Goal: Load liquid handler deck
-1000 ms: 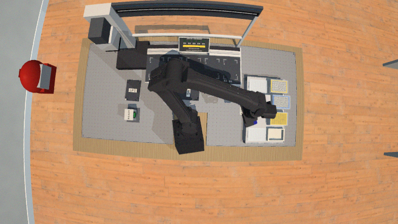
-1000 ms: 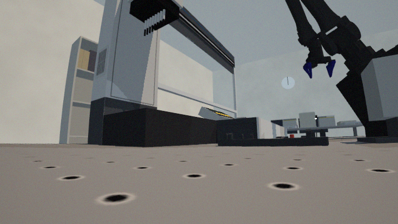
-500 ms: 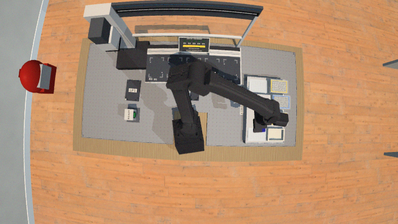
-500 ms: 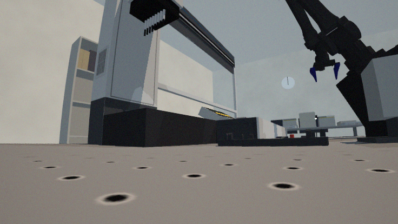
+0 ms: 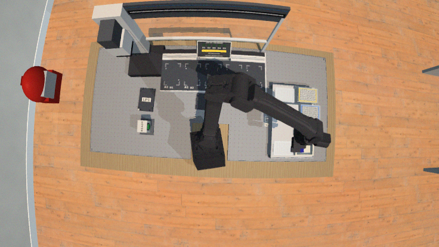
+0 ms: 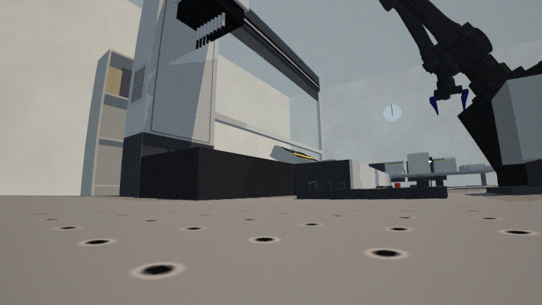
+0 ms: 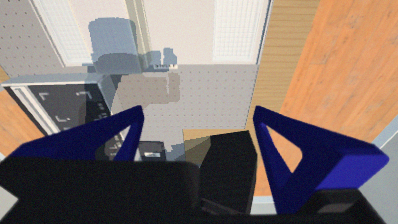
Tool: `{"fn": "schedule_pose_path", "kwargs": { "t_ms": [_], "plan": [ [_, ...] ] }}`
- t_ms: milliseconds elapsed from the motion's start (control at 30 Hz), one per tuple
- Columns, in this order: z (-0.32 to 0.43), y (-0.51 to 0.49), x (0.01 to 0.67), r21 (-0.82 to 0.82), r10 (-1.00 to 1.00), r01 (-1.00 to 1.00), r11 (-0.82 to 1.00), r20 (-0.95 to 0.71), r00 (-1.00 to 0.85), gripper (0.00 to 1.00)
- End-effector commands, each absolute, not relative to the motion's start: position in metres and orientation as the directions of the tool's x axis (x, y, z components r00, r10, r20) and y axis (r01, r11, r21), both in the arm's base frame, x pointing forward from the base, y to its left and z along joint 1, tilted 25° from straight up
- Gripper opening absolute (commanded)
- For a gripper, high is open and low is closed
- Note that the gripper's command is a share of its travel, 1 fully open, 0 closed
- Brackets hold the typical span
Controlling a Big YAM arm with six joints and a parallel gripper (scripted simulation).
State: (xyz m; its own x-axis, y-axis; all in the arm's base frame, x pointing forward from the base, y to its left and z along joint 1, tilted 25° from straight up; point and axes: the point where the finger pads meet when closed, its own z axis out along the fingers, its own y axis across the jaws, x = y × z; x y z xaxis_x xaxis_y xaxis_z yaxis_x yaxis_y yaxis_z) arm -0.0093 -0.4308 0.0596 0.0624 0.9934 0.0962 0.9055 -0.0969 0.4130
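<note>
My gripper (image 5: 302, 150) is open and empty, high above the near right corner of the SHELF; the side view shows it (image 6: 448, 100) well up in the air, and the wrist view (image 7: 200, 135) shows nothing between its blue fingers. On the SHELF I see a white gridded plate (image 5: 284, 93), a yellow-framed tip rack (image 5: 307, 95) with pale rings, a blue-framed tip rack (image 5: 310, 111), and a white gridded item (image 5: 281, 148) at the near left. The arm hides the middle of the SHELF and the item under the gripper. Deck position D2 (image 5: 190, 76) is empty. Lid park LP1 (image 5: 147, 96) is empty.
The liquid handler's frame (image 5: 202, 12) and status screen (image 5: 213, 49) stand behind the deck. The READY key (image 5: 144, 126) is near LP1. The arm's base (image 5: 208, 150) stands at the front; its links cover the deck's right positions. A red bin-like thing (image 5: 36, 83) is far left.
</note>
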Motion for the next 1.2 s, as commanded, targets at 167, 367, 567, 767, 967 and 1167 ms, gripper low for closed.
{"fn": "schedule_pose_path", "kwargs": {
  "t_ms": [167,367,567,767,967,1167],
  "plan": [
    [0.073,-0.480,-0.037,0.406,0.997,0.911,-0.076,0.035,0.067,1.00],
    [0.066,-0.505,-0.051,0.405,0.997,0.911,-0.076,0.034,0.068,1.00],
    [0.069,-0.525,-0.051,0.403,0.998,0.914,-0.055,0.019,0.052,1.00],
    [0.054,-0.548,-0.073,0.405,0.997,0.911,-0.077,0.033,0.069,1.00],
    [0.047,-0.574,-0.087,0.404,0.997,0.911,-0.077,0.033,0.070,1.00],
    [0.042,-0.592,-0.087,0.404,0.998,0.912,-0.063,0.032,0.054,1.00]
  ]
}}
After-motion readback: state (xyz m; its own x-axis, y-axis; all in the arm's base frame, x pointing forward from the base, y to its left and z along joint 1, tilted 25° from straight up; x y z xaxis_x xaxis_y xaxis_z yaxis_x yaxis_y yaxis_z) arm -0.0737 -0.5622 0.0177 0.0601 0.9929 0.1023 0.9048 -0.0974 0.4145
